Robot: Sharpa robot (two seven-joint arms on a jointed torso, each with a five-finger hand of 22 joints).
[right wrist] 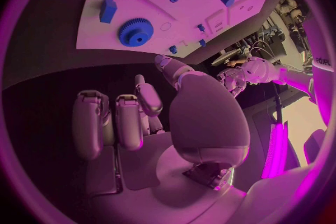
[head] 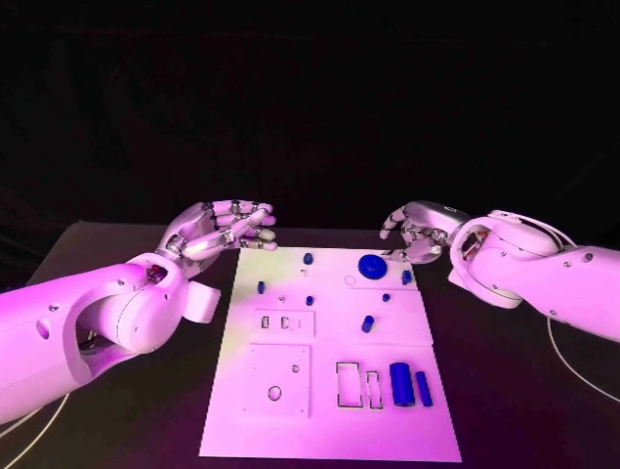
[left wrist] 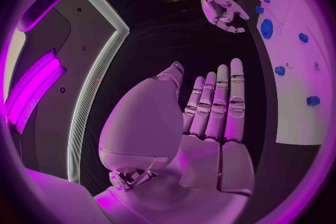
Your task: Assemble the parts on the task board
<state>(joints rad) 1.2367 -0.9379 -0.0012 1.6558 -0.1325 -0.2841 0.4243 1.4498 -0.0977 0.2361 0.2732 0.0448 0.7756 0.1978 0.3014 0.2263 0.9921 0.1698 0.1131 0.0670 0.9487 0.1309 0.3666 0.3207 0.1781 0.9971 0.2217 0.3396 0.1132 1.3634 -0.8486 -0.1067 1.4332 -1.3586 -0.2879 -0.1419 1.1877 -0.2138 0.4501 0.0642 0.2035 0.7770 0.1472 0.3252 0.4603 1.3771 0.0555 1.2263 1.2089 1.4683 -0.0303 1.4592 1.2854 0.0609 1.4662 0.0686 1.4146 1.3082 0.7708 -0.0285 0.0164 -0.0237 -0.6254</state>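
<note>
The white task board (head: pixel 324 430) lies in the middle of the black table. On its far part sit a blue gear (head: pixel 373 266), a small blue block (head: pixel 407 277) and several small blue pegs such as one (head: pixel 307 258). A thick blue cylinder (head: pixel 399 383) and a thin blue bar (head: pixel 423 388) lie near the front right. My left hand (head: pixel 232 227) hovers off the board's far left corner, fingers (left wrist: pixel 217 106) slightly bent and close together, holding nothing. My right hand (head: pixel 415 233) hangs just beyond the gear (right wrist: pixel 136 32), fingers (right wrist: pixel 119 123) loosely bent, empty.
The board has rectangular and round cut-outs, among them a slot (head: pixel 348 384) beside the cylinder and an oval hole (head: pixel 274 393). Black table (head: pixel 112 391) stretches to both sides of the board. A dark backdrop stands behind.
</note>
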